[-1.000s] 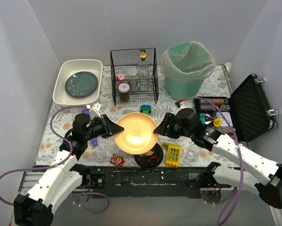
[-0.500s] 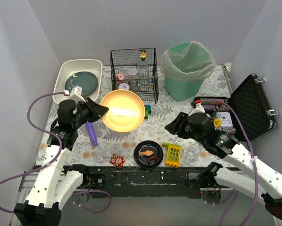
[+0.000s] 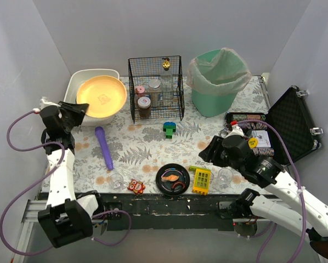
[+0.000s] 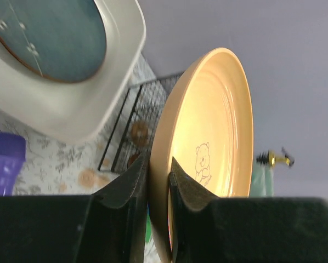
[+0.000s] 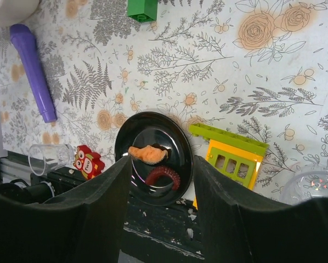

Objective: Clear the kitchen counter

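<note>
Yellow plate (image 3: 101, 97), pinched by its rim in the left pincer (image 3: 76, 108), hangs over the far-left white tub (image 3: 75, 83), likely for stacking; right pincer (image 5: 161, 159) spread, facing the black saucer (image 3: 173, 178) on the counter (image 3: 142, 148).

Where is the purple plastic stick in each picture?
Top external: the purple plastic stick lies left of middle on the leaf-print counter.
Left wrist: its end shows at the lower left edge.
Right wrist: upper left, lying slantwise.
Shared landmark: the white rectangular tub just beyond the stick; right wrist shows only a white corner.
</note>
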Motion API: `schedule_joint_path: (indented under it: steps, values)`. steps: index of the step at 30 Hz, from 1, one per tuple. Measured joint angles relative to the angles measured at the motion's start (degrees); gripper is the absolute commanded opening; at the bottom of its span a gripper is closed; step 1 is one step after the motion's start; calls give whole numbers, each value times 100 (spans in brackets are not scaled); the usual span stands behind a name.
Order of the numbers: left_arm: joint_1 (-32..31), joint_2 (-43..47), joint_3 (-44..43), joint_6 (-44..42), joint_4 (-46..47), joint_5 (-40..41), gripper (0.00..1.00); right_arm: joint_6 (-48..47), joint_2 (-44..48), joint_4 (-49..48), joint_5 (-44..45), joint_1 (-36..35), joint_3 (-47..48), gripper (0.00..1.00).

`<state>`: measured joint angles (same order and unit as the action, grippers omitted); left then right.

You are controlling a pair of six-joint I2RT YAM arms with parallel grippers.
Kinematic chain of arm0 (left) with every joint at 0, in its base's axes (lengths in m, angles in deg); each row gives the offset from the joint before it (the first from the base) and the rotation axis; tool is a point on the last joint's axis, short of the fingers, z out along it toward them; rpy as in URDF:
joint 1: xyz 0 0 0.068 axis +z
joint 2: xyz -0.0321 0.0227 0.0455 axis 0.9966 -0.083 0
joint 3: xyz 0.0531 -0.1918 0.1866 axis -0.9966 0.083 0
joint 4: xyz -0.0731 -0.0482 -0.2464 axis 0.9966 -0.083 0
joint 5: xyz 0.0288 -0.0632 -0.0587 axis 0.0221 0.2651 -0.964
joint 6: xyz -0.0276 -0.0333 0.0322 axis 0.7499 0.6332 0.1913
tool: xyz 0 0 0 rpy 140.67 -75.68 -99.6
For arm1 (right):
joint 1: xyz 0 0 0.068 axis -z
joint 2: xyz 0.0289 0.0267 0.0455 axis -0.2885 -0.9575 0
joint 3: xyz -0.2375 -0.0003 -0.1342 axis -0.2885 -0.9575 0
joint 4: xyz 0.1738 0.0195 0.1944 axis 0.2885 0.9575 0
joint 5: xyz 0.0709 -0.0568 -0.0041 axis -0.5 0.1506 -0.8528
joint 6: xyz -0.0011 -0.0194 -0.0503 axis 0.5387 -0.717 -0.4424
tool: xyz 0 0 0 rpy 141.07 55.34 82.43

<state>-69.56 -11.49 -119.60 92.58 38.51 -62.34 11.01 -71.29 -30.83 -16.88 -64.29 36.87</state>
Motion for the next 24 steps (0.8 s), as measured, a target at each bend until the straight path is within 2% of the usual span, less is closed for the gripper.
schedule_joint_path:
  steps: [3, 8, 18, 24]
  values:
    - [455, -413, -9, 444, 599, 153, 0, 7, 205, 55, -24, 0, 0, 56]
    - [498, -1416, -426, 691, 1082, 479, 0, 24, 426, 105, -35, 0, -105, 56]
    - [487, -3676, -1574, 595, 1578, 1368, 0, -7, 227, 142, -37, 0, -164, 56]
    - [315, -4771, -2111, 201, 1591, 1974, 0, -74, -221, -42, -44, 0, -197, 56]
